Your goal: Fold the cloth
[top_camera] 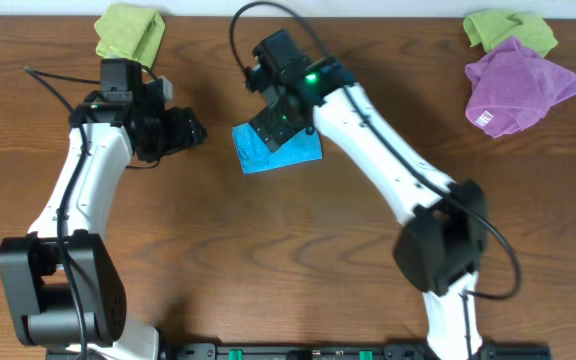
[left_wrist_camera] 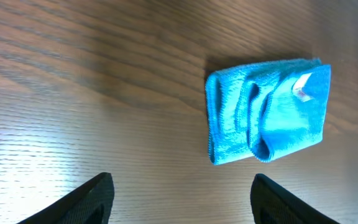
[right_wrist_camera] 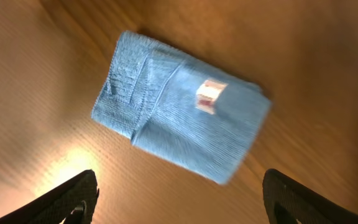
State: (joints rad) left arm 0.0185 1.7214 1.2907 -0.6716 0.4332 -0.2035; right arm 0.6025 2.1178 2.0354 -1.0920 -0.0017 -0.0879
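A: So where is the cloth (top_camera: 283, 152) sitting?

B: On the desk (top_camera: 268, 260), about midway between its left and right edges and a little nearer the far edge. It lies as a compact folded bundle, white tag (right_wrist_camera: 207, 96) on top, and nothing grips it.

A: And the tools?

B: The right tool (right_wrist_camera: 182, 199) hangs directly over the bundle, fingers spread wide with nothing between them. The left tool (left_wrist_camera: 182, 199) sits beside the bundle, toward the desk's left edge, fingers also apart and empty.

A: What worries you?

B: The folds look loose. One side shows rolled layers rather than a crisp crease, so I judge the terry could spring open. The right tool is close above it. If it pulls away at a slant, a finger could catch the pile and drag the top layer off.

A: Anything from the left?

B: If that tool sweeps inward low, it could shove the bundle askew.
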